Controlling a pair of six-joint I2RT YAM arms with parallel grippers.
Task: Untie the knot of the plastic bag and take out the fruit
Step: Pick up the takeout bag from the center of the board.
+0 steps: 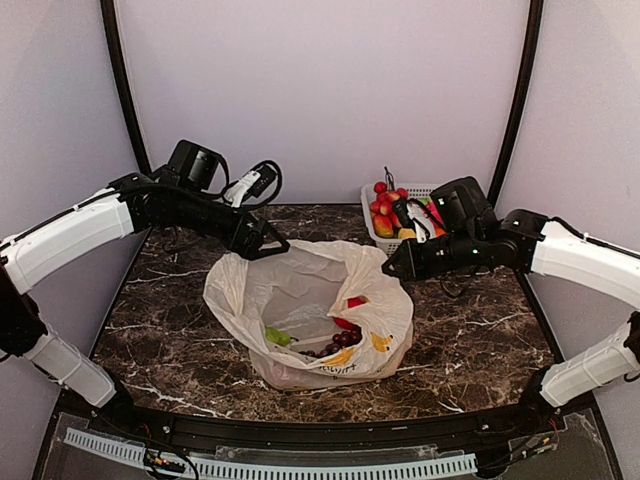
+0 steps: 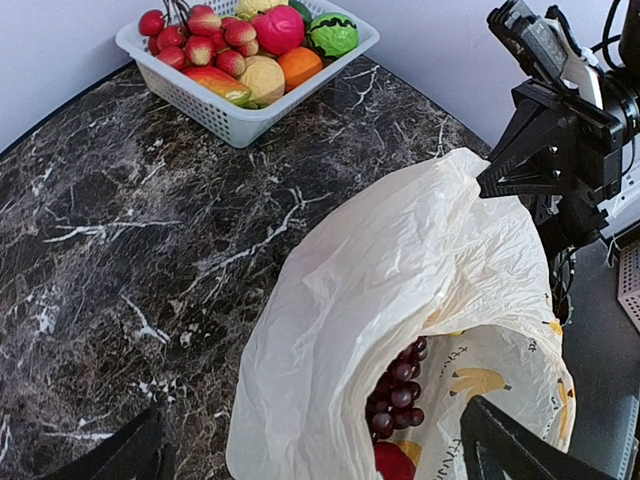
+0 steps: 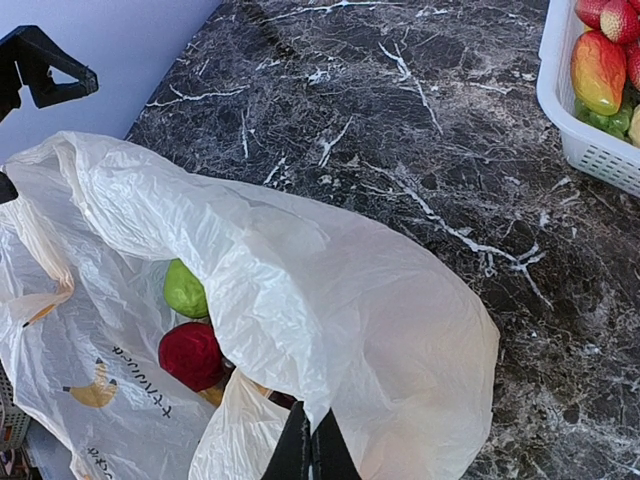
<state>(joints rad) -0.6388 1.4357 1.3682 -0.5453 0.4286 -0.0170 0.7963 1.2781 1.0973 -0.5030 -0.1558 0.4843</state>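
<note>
Right gripper (image 3: 310,447) has its two fingers squeezed right together with a fold of the plastic bag (image 1: 300,290) pinched between them. That's on the bag's right rim, and the plastic is pulled up into a little peak there. Left gripper (image 1: 268,246) is spread wide, with one of its fingers (image 2: 510,450) off to each side of the bag's far-left rim, and as far as I can see it has hold of nothing. The bag sits mid-table on the dark marble table (image 1: 470,330) with its mouth gaping open between the two arms. The fruit (image 1: 338,342) is down in the bottom: a purple grape bunch (image 2: 398,385), a red ball (image 3: 190,355), a green piece (image 3: 185,290) and something yellow I can't make out. Just behind the right gripper is a white basket (image 2: 220,110) piled with more toy fruit, near the bag's far-right corner but not touching it. At the back left the black box with looped cables (image 1: 255,182) is part of the left arm. For room, bare marble shows left of the bag, in front of it and to its right, and the pale walls (image 1: 320,90) close in the back and both sides.
</note>
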